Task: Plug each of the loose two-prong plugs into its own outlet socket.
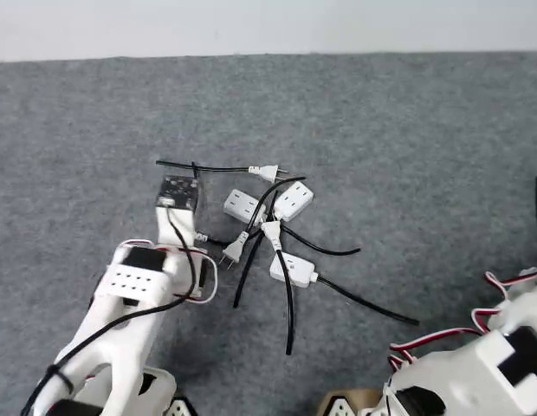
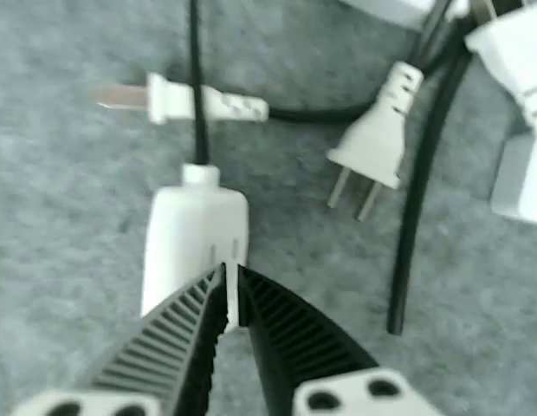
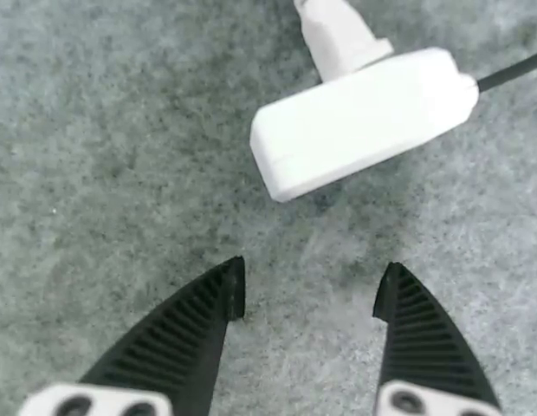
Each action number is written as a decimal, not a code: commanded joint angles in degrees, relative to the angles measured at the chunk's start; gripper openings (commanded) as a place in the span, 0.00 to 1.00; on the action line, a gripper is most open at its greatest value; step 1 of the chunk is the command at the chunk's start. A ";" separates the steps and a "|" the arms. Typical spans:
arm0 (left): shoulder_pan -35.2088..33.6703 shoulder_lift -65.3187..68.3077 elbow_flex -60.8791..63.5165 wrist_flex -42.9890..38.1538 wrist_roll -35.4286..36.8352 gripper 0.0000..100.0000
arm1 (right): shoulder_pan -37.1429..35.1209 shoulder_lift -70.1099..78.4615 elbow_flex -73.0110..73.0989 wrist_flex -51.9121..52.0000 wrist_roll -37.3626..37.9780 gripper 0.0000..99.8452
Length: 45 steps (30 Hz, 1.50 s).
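Observation:
My left gripper (image 2: 231, 276) is shut, its tips just over a white outlet socket (image 2: 195, 243) with a black cord. Past it lie a loose two-prong plug (image 2: 377, 139) and a second plug (image 2: 186, 97). From above, the left gripper (image 1: 176, 192) sits left of the tangle: three white sockets (image 1: 242, 205), (image 1: 293, 201), (image 1: 292, 269) and loose plugs (image 1: 234, 251), (image 1: 267, 172). A plug (image 1: 271, 230) stands at the lowest socket. My right gripper (image 3: 313, 270) is open over bare carpet, short of a white socket (image 3: 364, 117) with a plug (image 3: 338, 30) at its far end.
Black cords (image 1: 290, 312) loop across the grey carpet (image 1: 407, 130) around the sockets; one (image 1: 364, 303) runs toward the right arm (image 1: 476, 364), which is folded at the lower right. Open carpet lies beyond and to either side of the tangle.

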 commanded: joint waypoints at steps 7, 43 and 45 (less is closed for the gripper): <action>-3.60 -2.46 6.90 -8.62 -1.05 0.01 | 0.48 -0.84 -1.85 0.66 -0.18 0.23; -13.19 -12.66 2.77 1.67 -18.20 0.36 | 1.27 -1.01 -2.29 2.59 -0.09 0.23; -13.10 -12.66 3.91 1.05 -19.69 0.36 | 1.27 -1.01 -2.20 2.68 -0.09 0.23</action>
